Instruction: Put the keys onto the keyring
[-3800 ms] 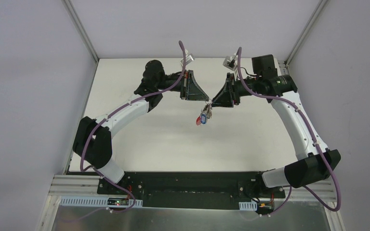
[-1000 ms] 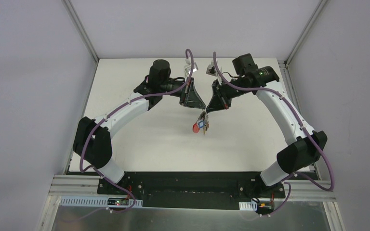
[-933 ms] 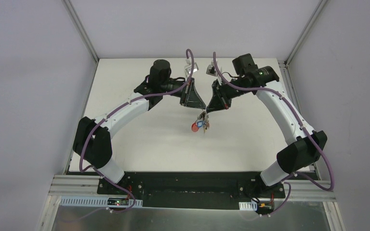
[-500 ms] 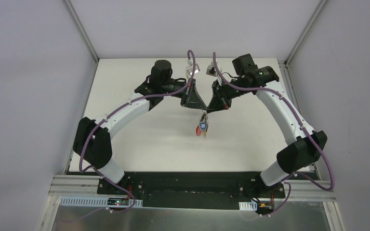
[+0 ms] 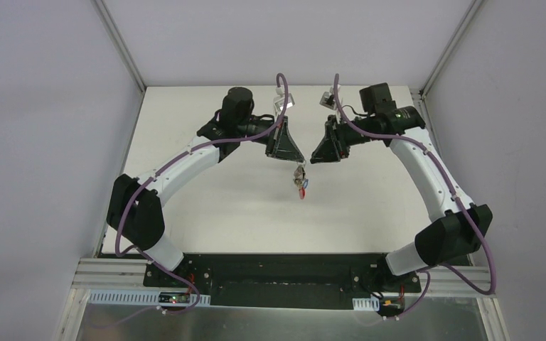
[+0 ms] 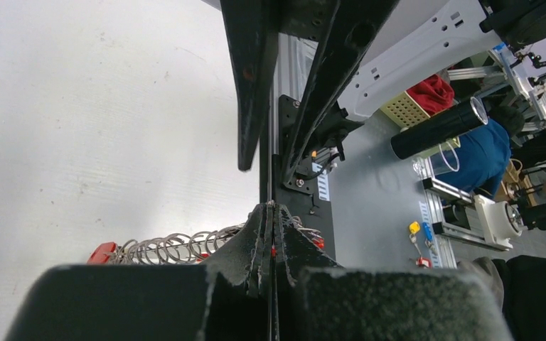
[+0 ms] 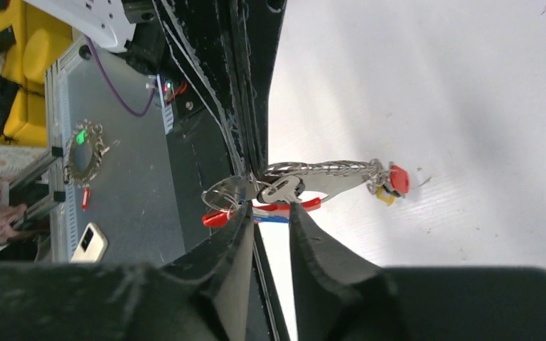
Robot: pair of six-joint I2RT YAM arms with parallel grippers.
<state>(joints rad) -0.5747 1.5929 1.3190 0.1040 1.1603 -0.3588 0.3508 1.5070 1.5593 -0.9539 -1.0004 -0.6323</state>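
Left fingers (image 5: 293,153) found closed tight on the upper end of the keyring (image 5: 298,172), which hangs below their tips over the middle of the white bench (image 5: 206,199); its lowest end hangs clear of the bench. The keys (image 5: 301,187) hang on it in a small bunch, red and blue visible. In the left wrist view the fingers (image 6: 271,227) are pressed together with no gap between them; a coiled wire section (image 6: 178,247) of the keyring shows just left of the tips, with a red piece at its far end. Right fingers (image 5: 318,154) stand just beside the left ones, on their right, tips turned toward the bunch but apart from it. In the right wrist view these fingers (image 7: 245,220) are slightly parted, a narrow gap between them and nothing clamped in it; the keyring (image 7: 320,172) lies just beyond their tips, carried by the left fingers (image 7: 252,92) coming in from above. A silver key blade (image 7: 282,189) sits nearest the tips; red and blue strips run beside it; a red head and a yellow head sit at the far end of the coil. Both arms reach inward from the near edge of the bench; their wrists face each other.
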